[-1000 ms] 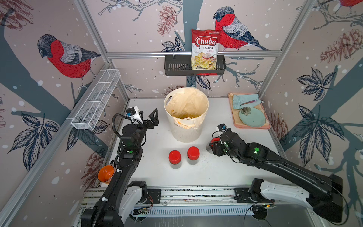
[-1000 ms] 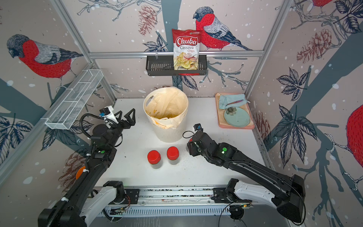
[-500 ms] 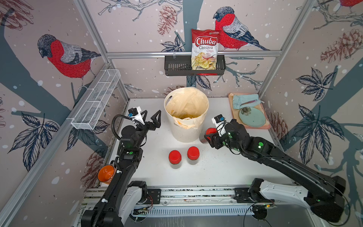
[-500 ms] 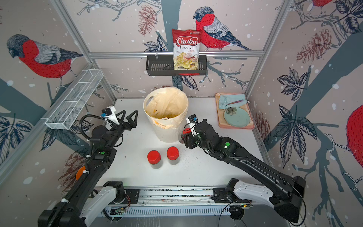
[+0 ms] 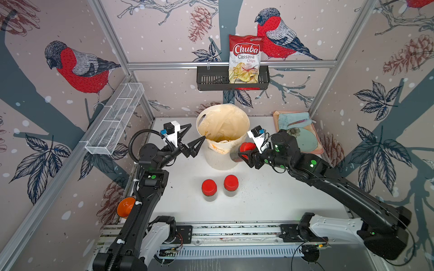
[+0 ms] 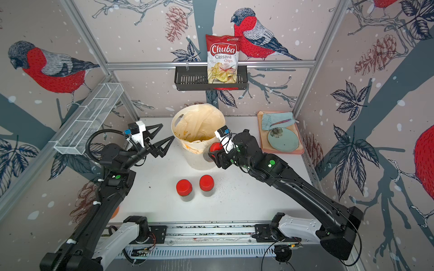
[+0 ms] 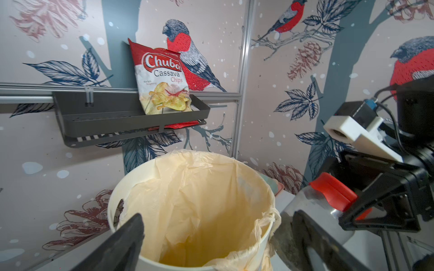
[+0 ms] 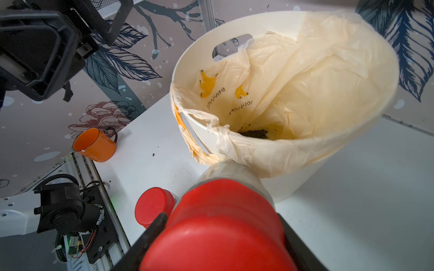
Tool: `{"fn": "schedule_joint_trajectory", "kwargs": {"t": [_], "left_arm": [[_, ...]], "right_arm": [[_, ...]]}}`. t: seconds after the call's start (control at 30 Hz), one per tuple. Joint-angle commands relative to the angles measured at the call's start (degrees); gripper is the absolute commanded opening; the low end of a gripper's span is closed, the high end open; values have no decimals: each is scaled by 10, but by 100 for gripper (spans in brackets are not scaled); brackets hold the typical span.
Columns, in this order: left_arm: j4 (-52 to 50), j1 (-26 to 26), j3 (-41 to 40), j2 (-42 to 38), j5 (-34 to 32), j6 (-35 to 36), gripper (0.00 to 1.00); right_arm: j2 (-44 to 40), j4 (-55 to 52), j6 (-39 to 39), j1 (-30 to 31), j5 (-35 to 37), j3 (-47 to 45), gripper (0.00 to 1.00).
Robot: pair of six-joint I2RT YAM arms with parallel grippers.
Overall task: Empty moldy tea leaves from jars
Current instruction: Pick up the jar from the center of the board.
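While my right gripper (image 5: 245, 153) clamps one tilted jar (image 5: 234, 157) by its red lid (image 5: 247, 147) beside the bin (image 5: 220, 162), my left gripper (image 5: 196, 132) hangs spread wide and empty at the bin's other side. Two capped jars (image 5: 209, 190) stand before it; some tea leaves (image 8: 253, 133) lie inside the liner (image 8: 293, 82).

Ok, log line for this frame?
left pincer: open, empty, near bin | right pincer: shut on tilted jar, lid on, beside bin | two jars: capped, on table

Left arm raised, left hand (image 5: 196, 132) wide open, empty. Right arm stretched forward, right hand (image 5: 243, 153) clamped on jar (image 5: 247, 147), off worktop.
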Motion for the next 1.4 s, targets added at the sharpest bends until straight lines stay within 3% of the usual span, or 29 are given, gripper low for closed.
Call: {"fn": "schedule_joint_trajectory", "kwargs": {"t": [0.0, 0.1, 0.3, 0.83, 1.37], "left_arm": [[-74, -26, 44, 18, 24, 94, 96], [-139, -44, 93, 40, 25, 146, 96], [-182, -47, 151, 71, 85, 181, 96], [-319, -65, 242, 143, 158, 292, 96], [-334, -72, 254, 171, 177, 314, 95]], "right_arm": [[21, 33, -40, -10, -48, 39, 46], [41, 26, -56, -14, -78, 78, 46], [71, 29, -71, -15, -120, 118, 46], [142, 48, -130, -32, -201, 212, 46], [183, 63, -161, -54, -299, 243, 46]]}}
